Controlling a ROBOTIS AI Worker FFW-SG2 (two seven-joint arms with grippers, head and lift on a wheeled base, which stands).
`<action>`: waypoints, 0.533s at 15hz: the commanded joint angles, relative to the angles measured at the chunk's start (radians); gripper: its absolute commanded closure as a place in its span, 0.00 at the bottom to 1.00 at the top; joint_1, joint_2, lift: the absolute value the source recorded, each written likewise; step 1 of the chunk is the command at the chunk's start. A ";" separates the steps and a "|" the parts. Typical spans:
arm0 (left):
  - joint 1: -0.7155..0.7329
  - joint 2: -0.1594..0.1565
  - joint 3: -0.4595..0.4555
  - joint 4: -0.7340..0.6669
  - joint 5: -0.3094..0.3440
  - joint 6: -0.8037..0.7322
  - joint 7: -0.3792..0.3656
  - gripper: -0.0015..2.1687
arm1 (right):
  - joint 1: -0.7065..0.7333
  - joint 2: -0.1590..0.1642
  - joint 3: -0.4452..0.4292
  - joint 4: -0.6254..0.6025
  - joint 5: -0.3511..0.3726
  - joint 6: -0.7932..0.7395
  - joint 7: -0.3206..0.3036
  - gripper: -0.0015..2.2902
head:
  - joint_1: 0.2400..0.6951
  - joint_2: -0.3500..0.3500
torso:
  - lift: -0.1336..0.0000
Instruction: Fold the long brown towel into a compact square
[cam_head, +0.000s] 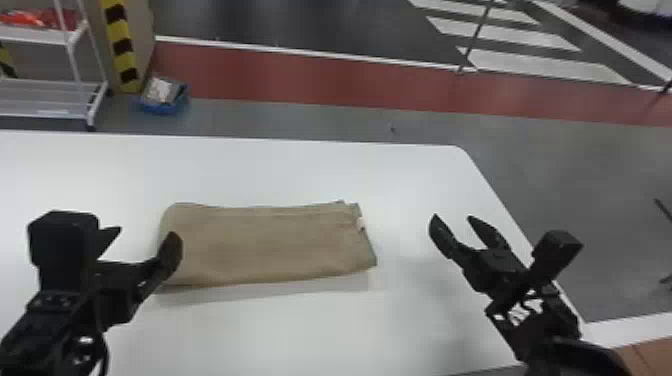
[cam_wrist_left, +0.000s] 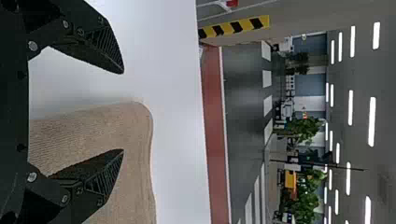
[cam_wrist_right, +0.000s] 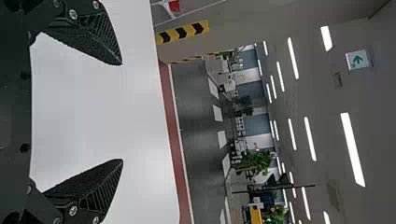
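The brown towel (cam_head: 265, 245) lies at the centre of the frame. My left gripper (cam_head: 146, 234) and right gripper (cam_head: 454, 218) are both open; I should pinch all layers at its left end.

The towel (cam_head: 265, 245) is plain brown, finely ribbed, with a white tag (cam_head: 361, 223) at the end facing the desk's right edge. The desk (cam_head: 280, 170) is white; left gripper (cam_head: 147, 238) and right gripper (cam_head: 452, 219) are black. Beyond the desk's far edge — a yellow pillar strip (cam_head: 118, 30) banded black, a blue bin (cam_head: 161, 108), a dull red floor band (cam_head: 310, 77), then white stripes (cam_head: 505, 26) on dark grey.
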 joint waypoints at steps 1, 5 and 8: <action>-0.010 -0.001 -0.027 0.059 0.001 -0.185 -0.002 0.02 | -0.012 -0.003 0.040 -0.024 0.016 0.048 -0.001 0.07 | 1.00 0.17 | 0.07; -0.108 -0.006 -0.094 0.212 0.035 -0.255 -0.045 0.31 | -0.058 -0.004 0.106 -0.018 0.032 0.155 0.018 0.08 | 1.00 0.21 | 0.07; -0.168 -0.011 -0.094 0.290 0.108 -0.170 -0.100 0.80 | -0.084 -0.007 0.174 -0.024 0.033 0.260 0.046 0.08 | 1.00 0.21 | 0.07</action>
